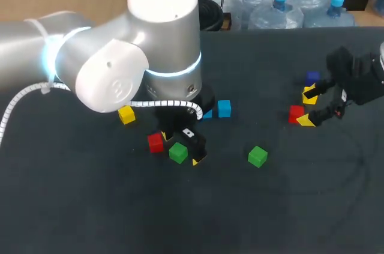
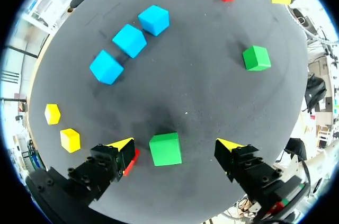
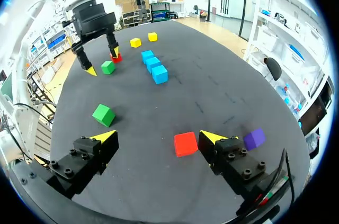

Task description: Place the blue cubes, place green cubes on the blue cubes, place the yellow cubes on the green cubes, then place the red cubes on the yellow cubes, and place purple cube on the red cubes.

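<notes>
Black table carries both grippers, fingers spread apart: left gripper straddling a green cube untouched, right gripper above and short of a red cube. Three blue cubes, three yellow cubes, two green, two red, one purple cube.

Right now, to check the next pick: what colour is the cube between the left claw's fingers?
The cube is green, clearest in the left wrist view.

Green cube within parted hand

White arm with glowing ring, coiled cable, black yellow-tipped fingers.
</notes>
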Available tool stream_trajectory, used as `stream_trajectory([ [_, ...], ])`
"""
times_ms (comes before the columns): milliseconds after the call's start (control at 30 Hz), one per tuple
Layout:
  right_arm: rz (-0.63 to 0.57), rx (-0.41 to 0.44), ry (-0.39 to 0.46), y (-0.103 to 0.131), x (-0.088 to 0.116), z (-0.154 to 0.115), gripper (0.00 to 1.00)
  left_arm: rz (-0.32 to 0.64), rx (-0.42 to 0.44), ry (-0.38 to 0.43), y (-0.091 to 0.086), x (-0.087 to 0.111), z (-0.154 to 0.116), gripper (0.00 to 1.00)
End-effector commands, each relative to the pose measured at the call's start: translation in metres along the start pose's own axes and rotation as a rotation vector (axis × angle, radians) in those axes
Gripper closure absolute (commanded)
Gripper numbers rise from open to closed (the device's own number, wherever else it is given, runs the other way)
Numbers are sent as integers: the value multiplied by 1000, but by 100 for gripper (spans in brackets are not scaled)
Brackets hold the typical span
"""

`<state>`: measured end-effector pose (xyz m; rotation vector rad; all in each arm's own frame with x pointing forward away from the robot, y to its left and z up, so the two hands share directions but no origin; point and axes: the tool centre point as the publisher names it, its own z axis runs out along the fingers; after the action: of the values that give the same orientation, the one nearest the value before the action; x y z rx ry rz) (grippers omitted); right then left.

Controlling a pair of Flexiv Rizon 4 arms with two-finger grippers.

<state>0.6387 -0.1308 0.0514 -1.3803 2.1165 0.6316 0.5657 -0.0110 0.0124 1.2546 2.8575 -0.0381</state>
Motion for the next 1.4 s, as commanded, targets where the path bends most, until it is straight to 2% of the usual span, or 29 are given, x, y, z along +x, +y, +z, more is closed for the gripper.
stream_trajectory([
  [33, 0, 0, 0, 0, 0, 1, 0, -7, 2, -12, -1, 5, 0, 0],
  [367, 0, 0, 0, 0, 0, 1, 0, -24, 6, -21, 0, 5, 2, 0],
  [433, 0, 0, 0, 0, 0, 1, 0, -24, 5, -20, 1, 4, 2, 4],
  [600, 0, 0, 0, 0, 0, 1, 0, -24, 7, -17, 1, 4, 4, 7],
  [733, 0, 0, 0, 0, 0, 1, 0, -25, 8, -16, 2, 4, 5, 14],
  [900, 0, 0, 0, 0, 0, 1, 0, -28, 3, -15, 2, 4, 5, 14],
  [933, 0, 0, 0, 0, 0, 1, 0, -28, 2, -16, 2, 5, 5, 17],
  [1267, 0, 0, 0, 0, 0, 1, 0, -40, -1, -21, 2, 10, 5, 16],
  [1300, 0, 0, 0, 0, 0, 1, 0, -40, -2, -21, 1, 10, 5, 19],
  [1333, 0, 0, 0, 0, 0, 1, 0, -40, -3, -22, 1, 10, 5, 29],
  [1400, 0, 0, 0, 0, 0, 1, 0, -42, -4, -22, 1, 11, 5, 31],
])
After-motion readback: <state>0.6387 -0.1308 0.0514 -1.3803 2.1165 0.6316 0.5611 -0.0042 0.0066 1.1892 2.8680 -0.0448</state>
